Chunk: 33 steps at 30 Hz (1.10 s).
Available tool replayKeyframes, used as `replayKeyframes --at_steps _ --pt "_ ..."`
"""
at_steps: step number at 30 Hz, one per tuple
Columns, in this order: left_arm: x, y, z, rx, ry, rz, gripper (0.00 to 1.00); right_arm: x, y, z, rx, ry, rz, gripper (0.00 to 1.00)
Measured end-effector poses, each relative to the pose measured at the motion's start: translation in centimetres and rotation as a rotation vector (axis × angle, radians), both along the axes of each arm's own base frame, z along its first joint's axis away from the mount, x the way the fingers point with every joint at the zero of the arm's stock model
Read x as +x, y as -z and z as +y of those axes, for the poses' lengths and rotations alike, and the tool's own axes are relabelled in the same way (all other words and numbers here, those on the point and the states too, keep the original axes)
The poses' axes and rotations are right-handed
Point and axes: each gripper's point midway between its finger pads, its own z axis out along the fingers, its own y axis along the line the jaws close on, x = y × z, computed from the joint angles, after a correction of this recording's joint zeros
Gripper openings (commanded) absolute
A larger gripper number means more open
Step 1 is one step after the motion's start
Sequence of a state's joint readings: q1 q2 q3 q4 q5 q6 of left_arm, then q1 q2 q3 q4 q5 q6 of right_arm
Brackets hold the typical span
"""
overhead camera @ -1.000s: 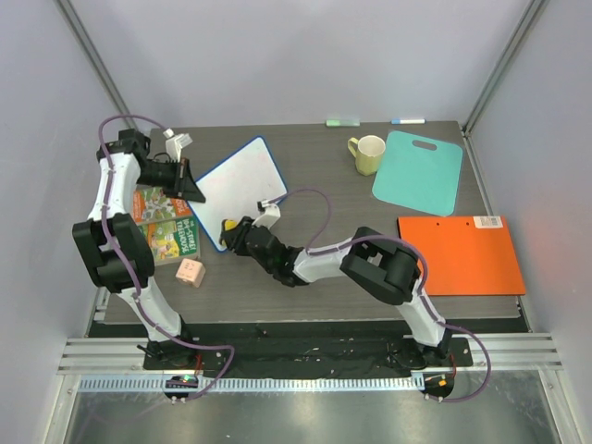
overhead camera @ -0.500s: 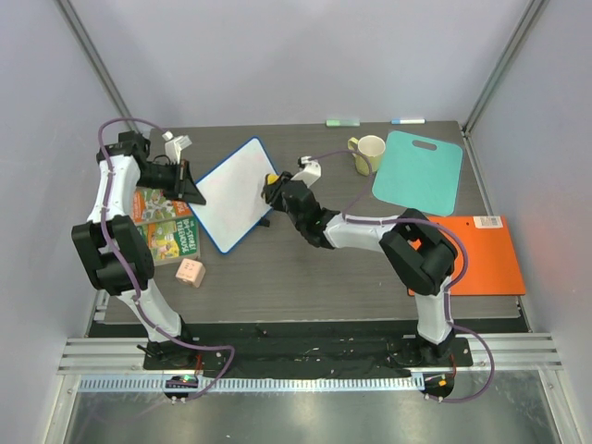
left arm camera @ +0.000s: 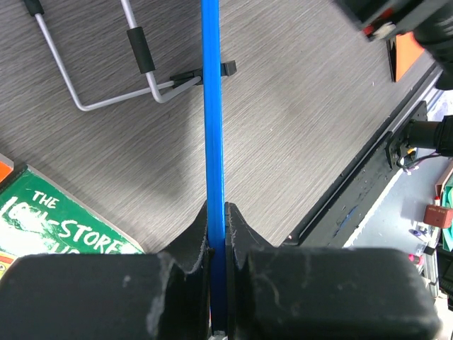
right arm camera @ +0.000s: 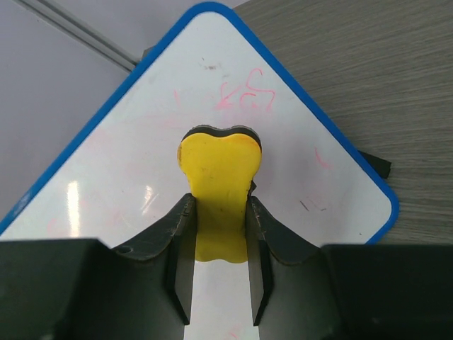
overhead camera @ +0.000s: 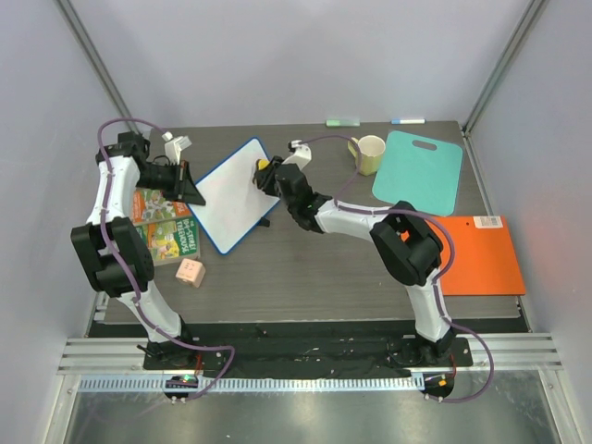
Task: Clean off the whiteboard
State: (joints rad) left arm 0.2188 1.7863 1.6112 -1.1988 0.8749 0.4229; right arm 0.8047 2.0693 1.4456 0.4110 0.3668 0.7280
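Grey table [overhead camera: 277, 277] bears mug [overhead camera: 368, 154], teal board [overhead camera: 418, 173], orange folder [overhead camera: 462, 254], books [overhead camera: 165, 227], block [overhead camera: 190, 272].

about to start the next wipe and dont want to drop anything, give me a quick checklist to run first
1. left gripper shut on the whiteboard rim: ok
2. right gripper shut on the yellow eraser: ok
3. eraser pressed against the board face: cannot tell
4. board wiped clean: not ok, pink marks show near the corner ahead of the eraser
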Motion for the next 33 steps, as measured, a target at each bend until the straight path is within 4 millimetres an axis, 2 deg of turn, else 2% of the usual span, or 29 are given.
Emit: replayKeyframes --at_steps 4,10,13,33 --pt "0.0 0.0 0.0 0.000 0.000 0.001 0.00 -0.6 2.4 0.1 -0.025 -0.031 0.031 0.01" --pt "-0.1 0.0 0.0 0.000 0.001 0.001 0.00 -2.7 8.1 -1.5 -0.093 -0.055 0.106 0.01" --pt "-0.1 0.0 0.0 0.000 0.001 0.001 0.00 -3.2 9.7 -1.0 -0.085 -0.093 0.125 0.01" --pt "-0.3 0.1 0.5 -0.004 -0.018 0.018 0.00 -3.4 10.2 0.6 -0.018 -0.162 0.106 0.01"
